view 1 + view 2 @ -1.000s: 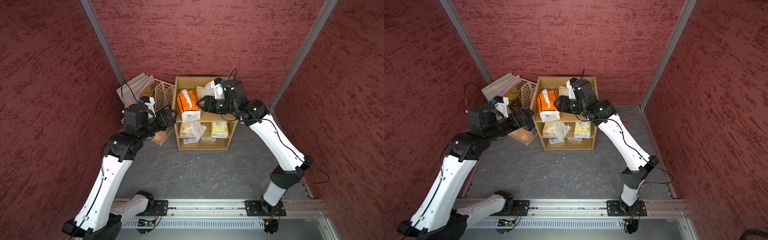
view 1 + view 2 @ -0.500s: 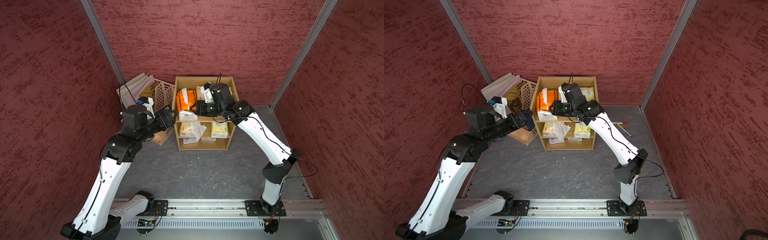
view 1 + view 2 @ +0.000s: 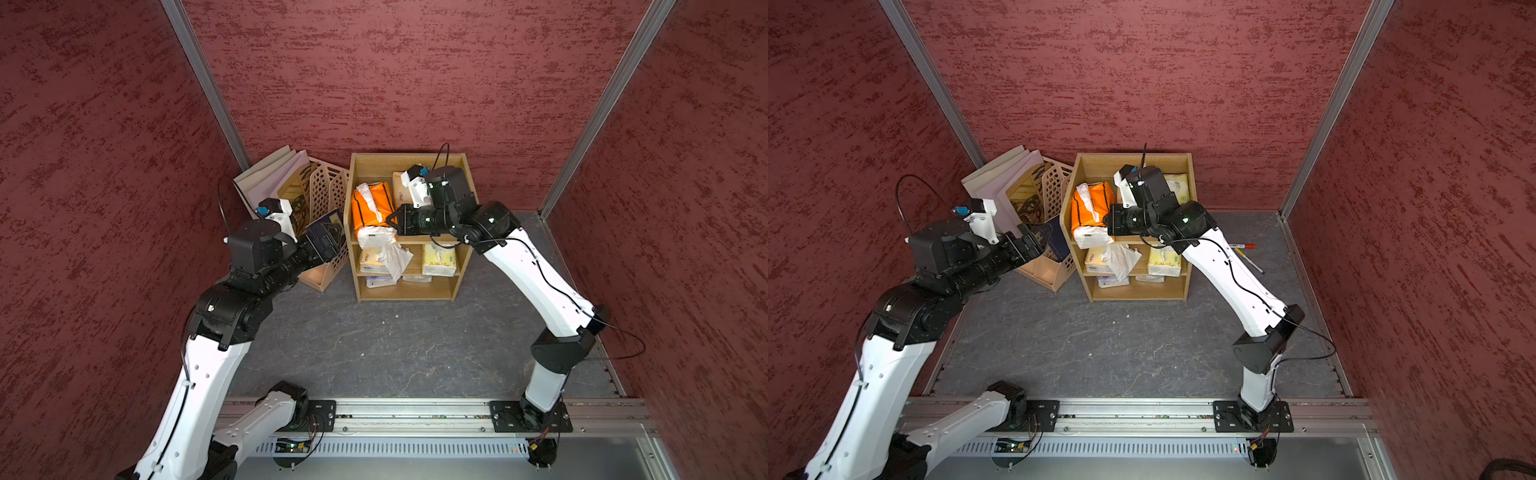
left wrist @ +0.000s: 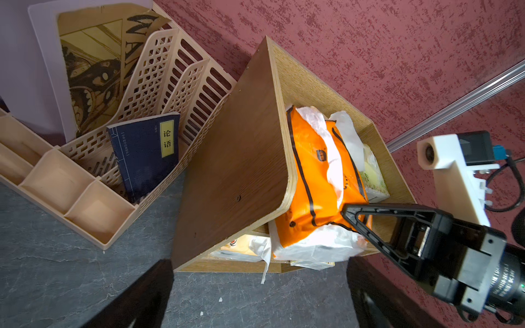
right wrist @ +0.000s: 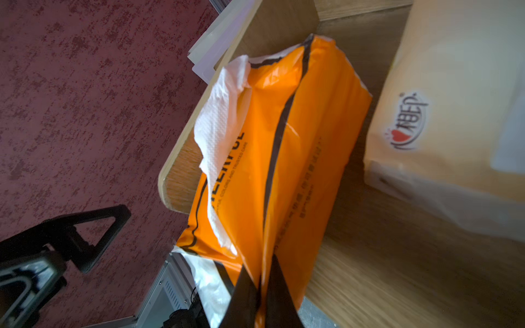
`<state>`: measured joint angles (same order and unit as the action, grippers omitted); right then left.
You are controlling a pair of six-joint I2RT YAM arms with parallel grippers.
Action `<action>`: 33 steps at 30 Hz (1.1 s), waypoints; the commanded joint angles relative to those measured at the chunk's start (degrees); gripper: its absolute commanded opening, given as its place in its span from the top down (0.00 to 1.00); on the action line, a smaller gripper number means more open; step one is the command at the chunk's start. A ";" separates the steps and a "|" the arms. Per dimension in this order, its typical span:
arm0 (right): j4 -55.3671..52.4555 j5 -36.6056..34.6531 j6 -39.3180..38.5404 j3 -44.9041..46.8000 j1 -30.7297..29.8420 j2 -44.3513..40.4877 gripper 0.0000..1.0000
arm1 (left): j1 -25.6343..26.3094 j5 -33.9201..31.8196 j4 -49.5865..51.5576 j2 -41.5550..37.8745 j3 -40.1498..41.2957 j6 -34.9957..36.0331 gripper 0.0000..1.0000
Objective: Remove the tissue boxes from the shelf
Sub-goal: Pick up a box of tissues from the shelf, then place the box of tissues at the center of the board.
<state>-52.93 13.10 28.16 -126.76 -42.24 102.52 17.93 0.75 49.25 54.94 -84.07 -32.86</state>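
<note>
item: orange pack (image 3: 371, 205), on the shelf (image 3: 365, 166) top tier, left side, front end overhanging. our right gripper (image 5: 260, 272) is pinched tight on its wrapper. our left gripper (image 3: 326, 237) stands wide, beside the shelf, holding nothing.

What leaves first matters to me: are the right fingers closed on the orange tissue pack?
Yes, the wrist view shows the right fingers pinching the orange tissue pack.

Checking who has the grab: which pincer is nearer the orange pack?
Right. The right pincer is shut on the front end of the orange pack. The left pincer hangs open outside the side wall of the shelf, not touching the pack.
</note>
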 commanded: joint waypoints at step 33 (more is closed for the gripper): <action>18.87 4.57 -0.80 58.98 -16.79 -23.45 1.00 | -1.45 -0.08 0.09 -6.21 7.35 -2.58 0.00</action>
<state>-42.83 20.60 27.59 -68.88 -58.19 77.87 16.21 1.91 48.12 48.80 -74.35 -38.22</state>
